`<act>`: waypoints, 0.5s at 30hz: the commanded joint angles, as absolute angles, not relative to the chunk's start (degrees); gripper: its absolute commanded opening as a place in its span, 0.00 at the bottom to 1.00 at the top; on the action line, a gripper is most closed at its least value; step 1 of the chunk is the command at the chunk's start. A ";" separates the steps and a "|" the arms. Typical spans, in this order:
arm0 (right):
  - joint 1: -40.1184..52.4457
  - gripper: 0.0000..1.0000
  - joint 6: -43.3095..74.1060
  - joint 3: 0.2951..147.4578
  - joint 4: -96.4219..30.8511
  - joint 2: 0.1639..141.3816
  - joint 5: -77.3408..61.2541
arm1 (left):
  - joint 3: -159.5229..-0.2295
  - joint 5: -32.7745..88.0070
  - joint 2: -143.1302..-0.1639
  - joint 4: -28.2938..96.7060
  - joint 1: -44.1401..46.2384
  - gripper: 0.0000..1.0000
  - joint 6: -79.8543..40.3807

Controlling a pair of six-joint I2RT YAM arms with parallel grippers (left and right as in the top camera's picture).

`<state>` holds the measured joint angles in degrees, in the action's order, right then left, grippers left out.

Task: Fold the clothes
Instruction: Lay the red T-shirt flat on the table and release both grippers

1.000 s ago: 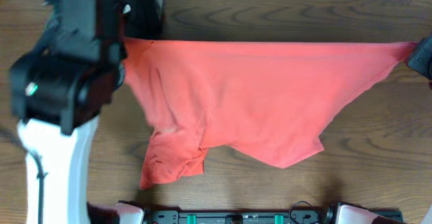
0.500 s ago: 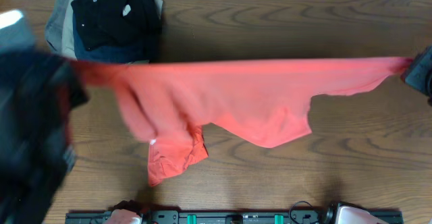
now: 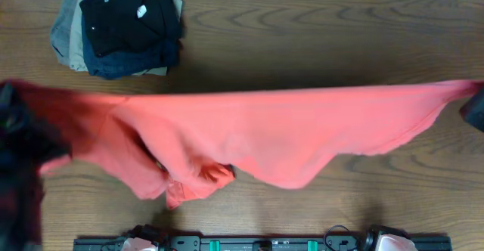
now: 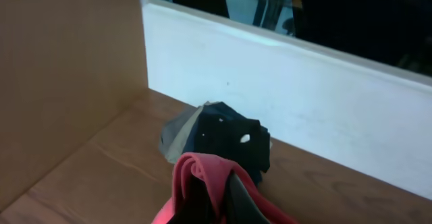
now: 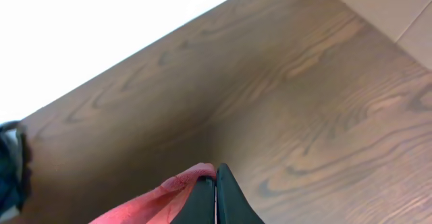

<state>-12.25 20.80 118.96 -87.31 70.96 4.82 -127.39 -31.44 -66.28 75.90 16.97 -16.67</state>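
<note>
- Along the near edge of the worktop (image 3: 318, 39) runs the black rail (image 3: 265, 244) that carries the arm bases.
- Just beyond it, left of the middle, a bunched sleeve (image 3: 198, 181) of the coral-red T-shirt (image 3: 287, 130) hangs lowest. It seems to touch the wood, though the overhead view is too soft there to be sure.
- The T-shirt is stretched in a long band from the left edge of the worktop to the right edge, about midway between near and far edges. Its upper hem is pulled nearly straight and its lower part sags in folds toward the near edge.
- The left gripper (image 4: 219, 193) has its fingers pressed together on a loop of the red cloth at the shirt's left end. From overhead that arm is only a dark blur at the left edge.
- The right gripper (image 5: 215, 177) pinches the shirt's other end, with its two dark fingers closed tight on the fabric at the right edge.
- In the far left corner lies a stack of folded garments (image 3: 121, 28), black on navy on tan, well apart from the T-shirt.
- Behind the far edge stands a white wall (image 4: 304, 96).
</note>
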 commanded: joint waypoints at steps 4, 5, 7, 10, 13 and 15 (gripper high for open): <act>-14.41 0.01 21.41 119.22 -82.15 80.71 12.01 | -127.44 -33.41 -83.55 71.31 16.43 0.06 -16.10; -15.00 0.01 21.43 119.22 -80.99 82.70 12.01 | -127.44 -33.41 -86.48 70.04 16.40 0.06 -15.92; -16.58 0.01 21.45 119.22 -78.50 87.31 12.01 | -127.44 -33.41 -92.71 66.54 16.40 0.06 -14.50; -18.96 0.01 21.39 119.22 -74.52 95.20 11.77 | -127.44 -33.41 -101.82 60.23 16.43 0.06 -11.84; -20.03 0.09 21.39 119.22 -72.27 102.96 11.57 | -127.44 -33.10 -110.43 55.09 16.43 0.06 -11.09; -20.29 0.32 21.39 119.22 -71.55 107.94 11.55 | -127.44 -32.32 -115.18 52.95 16.43 0.06 -10.33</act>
<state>-19.11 21.45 119.17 -71.79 103.39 9.26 -127.39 -30.79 -111.79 54.24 16.95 -12.71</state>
